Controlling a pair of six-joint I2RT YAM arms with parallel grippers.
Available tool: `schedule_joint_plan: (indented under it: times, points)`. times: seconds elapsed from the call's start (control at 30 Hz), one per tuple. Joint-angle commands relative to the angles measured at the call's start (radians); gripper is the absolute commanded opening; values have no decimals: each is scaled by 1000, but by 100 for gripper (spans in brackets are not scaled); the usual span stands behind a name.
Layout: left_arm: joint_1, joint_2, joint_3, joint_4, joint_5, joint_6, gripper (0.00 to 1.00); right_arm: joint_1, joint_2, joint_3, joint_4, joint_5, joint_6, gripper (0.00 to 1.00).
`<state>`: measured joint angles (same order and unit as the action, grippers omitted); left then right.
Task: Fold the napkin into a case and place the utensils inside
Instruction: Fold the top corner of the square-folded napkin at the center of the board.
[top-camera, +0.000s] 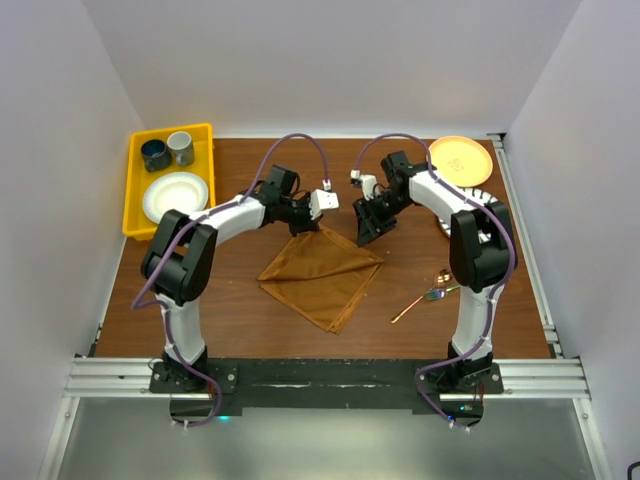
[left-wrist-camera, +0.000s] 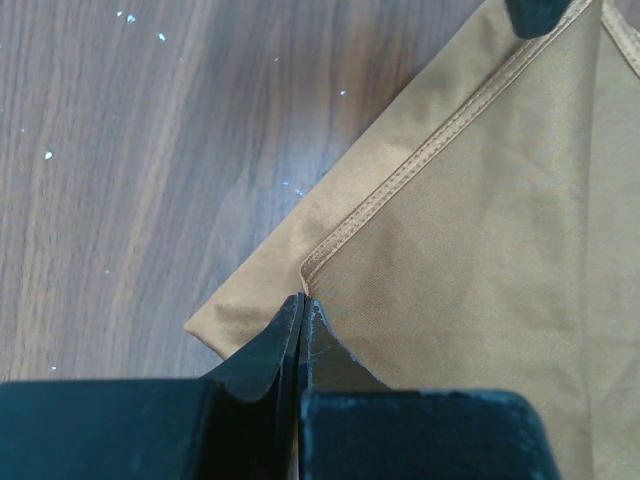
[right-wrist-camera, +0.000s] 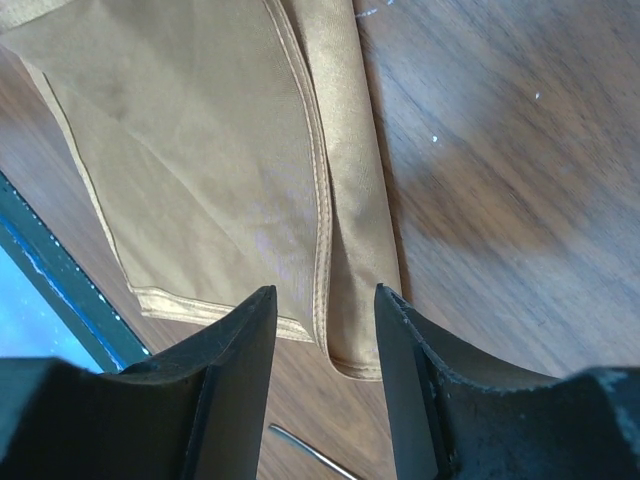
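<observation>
**Top external view: two grippers meeting at one napkin (top-camera: 320, 275)**

We are looking at a single rust-brown napkin lying as a diamond on the wooden table (top-camera: 200, 320), and we are placing everything else from it. In the left wrist view it is showing two layers, a hemmed upper one sitting on a lower one that is sticking out past it.

The left gripper (top-camera: 322, 215) is sitting at the napkin's far corner. In its own view its two fingers are pressing together and are pinching the corner of the upper layer's hem (left-wrist-camera: 303, 305).

The right gripper (top-camera: 365, 228) is hanging just right of that far corner. In its own camera its two fingers are standing apart, with a hemmed napkin edge running into the gap between them (right-wrist-camera: 325, 300); we are not seeing them grip it.

The utensils (top-camera: 428, 295) are lying on the table right of the napkin, apart from it. We are making out thin shiny pieces but are unable to count them surely.

Far left of the napkin one yellow bin (top-camera: 135, 215) is holding two cups (top-camera: 155, 154) and one white plate (top-camera: 177, 192). One yellow plate (top-camera: 460, 158) is sitting far right of it.
</observation>
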<state>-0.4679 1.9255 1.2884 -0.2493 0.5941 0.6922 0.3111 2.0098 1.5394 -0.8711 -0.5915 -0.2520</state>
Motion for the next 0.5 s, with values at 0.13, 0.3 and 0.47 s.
schedule_joint_plan:
  times: [0.13,0.3,0.47]
  points:
    - [18,30,60,53,-13,-7,0,-3,27,-21,4,21,-15,47]
    - [29,47,84,42,-19,6,0,-3,30,-28,9,28,-20,44]
    - [29,61,109,28,-19,21,0,-3,38,-30,7,30,-23,43]
